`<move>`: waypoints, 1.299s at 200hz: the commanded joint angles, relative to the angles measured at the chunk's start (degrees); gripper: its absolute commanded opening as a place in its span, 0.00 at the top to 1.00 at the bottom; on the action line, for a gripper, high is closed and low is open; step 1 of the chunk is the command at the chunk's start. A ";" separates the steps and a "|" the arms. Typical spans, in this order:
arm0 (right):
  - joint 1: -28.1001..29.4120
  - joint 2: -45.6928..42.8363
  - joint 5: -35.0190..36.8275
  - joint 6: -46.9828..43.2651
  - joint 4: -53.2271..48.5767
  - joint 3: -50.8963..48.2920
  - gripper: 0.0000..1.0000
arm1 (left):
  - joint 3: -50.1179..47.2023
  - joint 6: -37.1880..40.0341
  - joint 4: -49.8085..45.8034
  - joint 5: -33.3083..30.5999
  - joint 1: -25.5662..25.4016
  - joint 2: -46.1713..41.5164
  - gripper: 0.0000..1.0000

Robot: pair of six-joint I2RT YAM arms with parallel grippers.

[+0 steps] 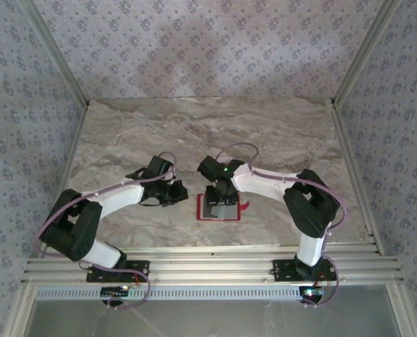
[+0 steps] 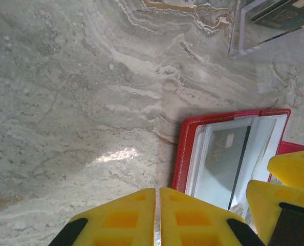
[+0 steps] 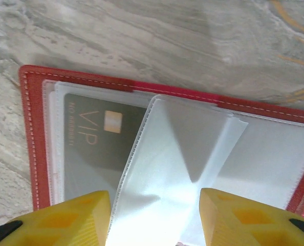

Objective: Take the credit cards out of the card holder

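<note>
We find the card holder (image 1: 219, 209) open on the bench (image 1: 265, 133). The right pincer (image 3: 152, 205) is spread astride a clear sleeve (image 3: 177, 148), likely to leaf it aside. A credit card (image 3: 93, 138) sits pocketed beneath. The left pincer (image 2: 157, 205), pressed together and empty, hovers at the holder's nine o'clock.

The counter (image 1: 194, 126) is a marble-patterned slab, grey-beige with darker brown veins. In the left wrist view a soft patch of light glares on it. Walls (image 1: 215, 42) papered in a small blue-grey floral print close off its far, left and right edges. Pale metal posts (image 1: 54, 53) rise from the far corners. Ribbed aluminium rails (image 1: 215, 263) lie along the near edge. A clear plastic tray (image 2: 236, 36) rests flat on the counter.
</note>
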 commanded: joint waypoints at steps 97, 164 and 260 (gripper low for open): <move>-2.85 -7.17 2.96 0.21 -1.27 -8.23 0.53 | 5.65 -0.19 -1.99 -0.49 -4.66 2.87 0.88; -4.53 -9.90 3.55 -0.05 -1.22 -10.52 0.54 | 9.66 -1.05 -2.30 -0.68 -9.11 6.86 0.89; -7.80 -12.86 2.96 -3.10 0.03 -12.37 0.56 | 15.17 -4.44 -1.48 -2.26 -15.62 14.05 0.92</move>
